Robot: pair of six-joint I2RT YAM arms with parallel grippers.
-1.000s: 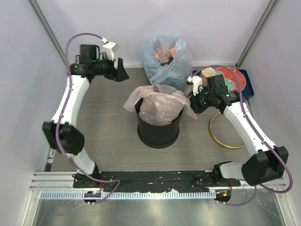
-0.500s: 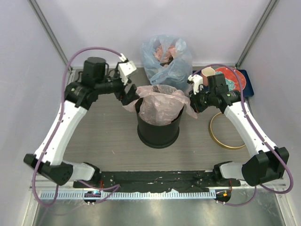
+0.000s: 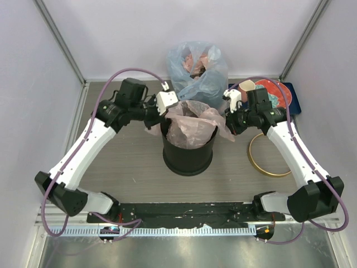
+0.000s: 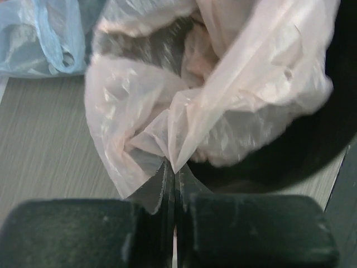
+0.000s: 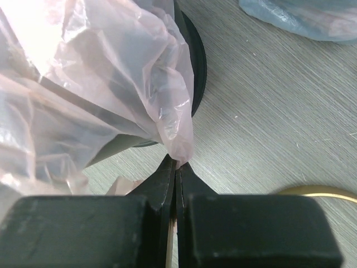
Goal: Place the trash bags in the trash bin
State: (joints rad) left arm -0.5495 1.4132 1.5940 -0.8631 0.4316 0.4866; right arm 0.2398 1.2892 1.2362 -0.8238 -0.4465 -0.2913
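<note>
Evidently both sides grip film: the left end effector (image 4: 173, 167) is pinched tight on a fold of the pale-pink trash bag (image 4: 223, 100) at the left lip of the black trash bin (image 3: 188, 156), the right end effector (image 5: 176, 164) clamped likewise on the opposite edge. Held so, the bag sits mouth-up inside the bin on the bench (image 3: 122, 167), probably to spread its rim over the lip.
</note>
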